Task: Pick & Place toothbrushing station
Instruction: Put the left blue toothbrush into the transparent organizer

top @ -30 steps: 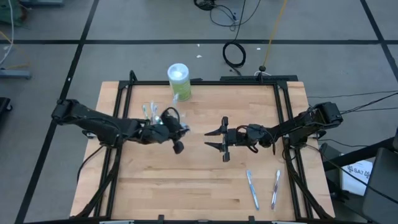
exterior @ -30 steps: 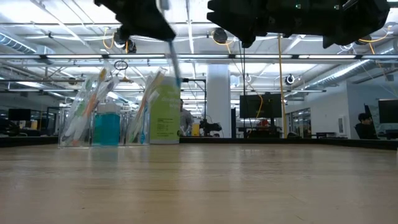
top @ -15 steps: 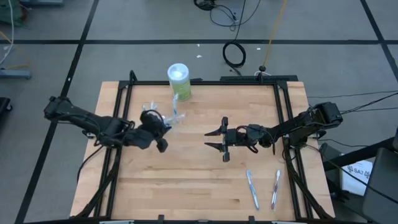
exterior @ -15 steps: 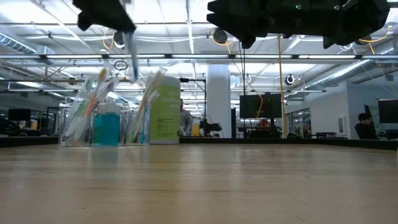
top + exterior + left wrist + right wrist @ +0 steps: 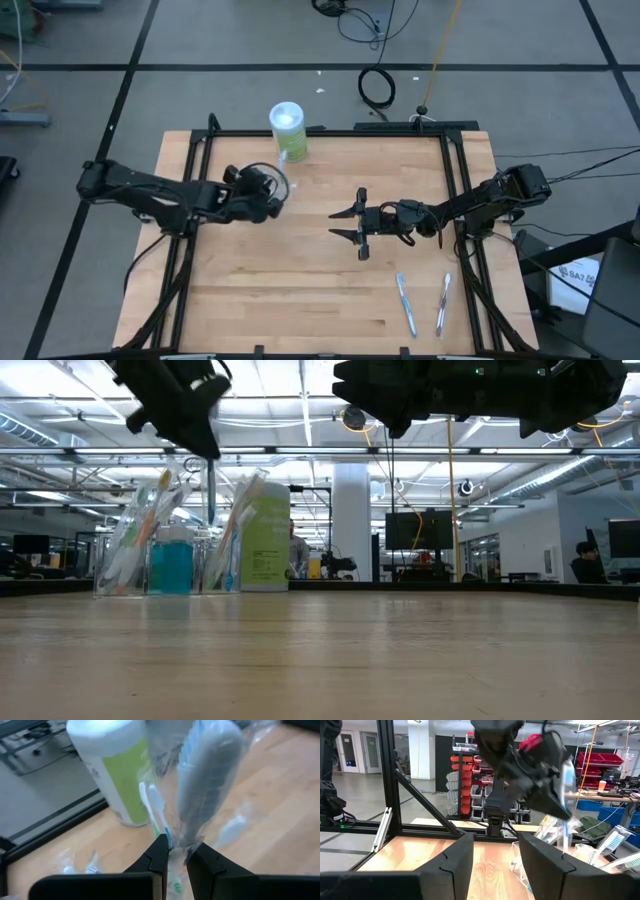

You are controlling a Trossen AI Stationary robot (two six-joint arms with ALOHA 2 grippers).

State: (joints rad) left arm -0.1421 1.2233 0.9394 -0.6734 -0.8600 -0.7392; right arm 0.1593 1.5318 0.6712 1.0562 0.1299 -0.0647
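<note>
The slim pale-grey toothbrush in its clear plastic wrapper (image 5: 207, 780) is hanging nearly upright, its long axis running top to bottom in the low view (image 5: 209, 490), with the upper end pinched in the left gripper and the lower end pointing down toward the small clear plastic cup (image 5: 170, 555). That cup is standing on the wooden table (image 5: 300, 290) near its far left part, just beside the taller green container with a white lid (image 5: 287, 130), and it is already bristling with other slim pale, blue and orange toothbrushes (image 5: 140, 530) leaning outward, their long axes tilted; a blue tube (image 5: 171, 565) is showing inside it.

The left gripper (image 5: 270, 195) is hovering directly above the cup, its two dark fingers (image 5: 160, 855) drawn narrow and clamping the wrapped toothbrush between them, so the bristled head is rising out from between the fingertips in the left wrist view. The brush's lower end is sitting among the tops of the standing brushes; whether it is touching them cannot be told.

The right gripper (image 5: 352, 224) is waiting above the middle of the table, well apart from the cup, its fingers (image 5: 450, 865) spread fairly wide and holding nothing.

Two more wrapped toothbrushes (image 5: 405, 303) are lying flat near the front right of the table, just beside each other, their long axes running roughly front to back, the left one tilted slightly.
</note>
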